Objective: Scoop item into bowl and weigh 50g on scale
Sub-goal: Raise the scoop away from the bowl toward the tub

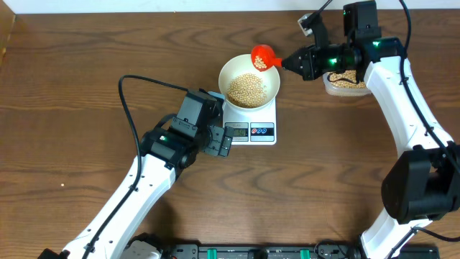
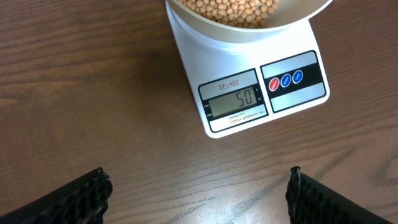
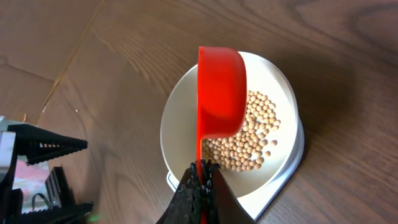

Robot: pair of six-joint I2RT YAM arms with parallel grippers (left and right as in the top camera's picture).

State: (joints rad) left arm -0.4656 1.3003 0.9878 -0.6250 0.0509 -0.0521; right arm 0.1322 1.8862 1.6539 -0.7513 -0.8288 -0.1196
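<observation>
light: bright, even, falling from above | shadows: bowl (image 3: 180, 124) is casting a soft shadow rightward onto the table (image 3: 348, 74) | glare: wood is shining pale at the right wrist view's upper left | focus: scale (image 2: 249, 62) display is showing crisp; left gripper (image 2: 199, 186) tips are blurring darkly at the frame bottom

wooden table (image 1: 65, 108): brown | plastic tub (image 1: 346, 91): seemingly clear, half hidden; right side | red scoop (image 1: 263, 56): tilted

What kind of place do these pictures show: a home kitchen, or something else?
Probably a robotics lab bench, not a kitchen: a white-and-black left robot arm and right robot arm stand at a plain brown wooden table holding a small white digital kitchen scale.
</observation>
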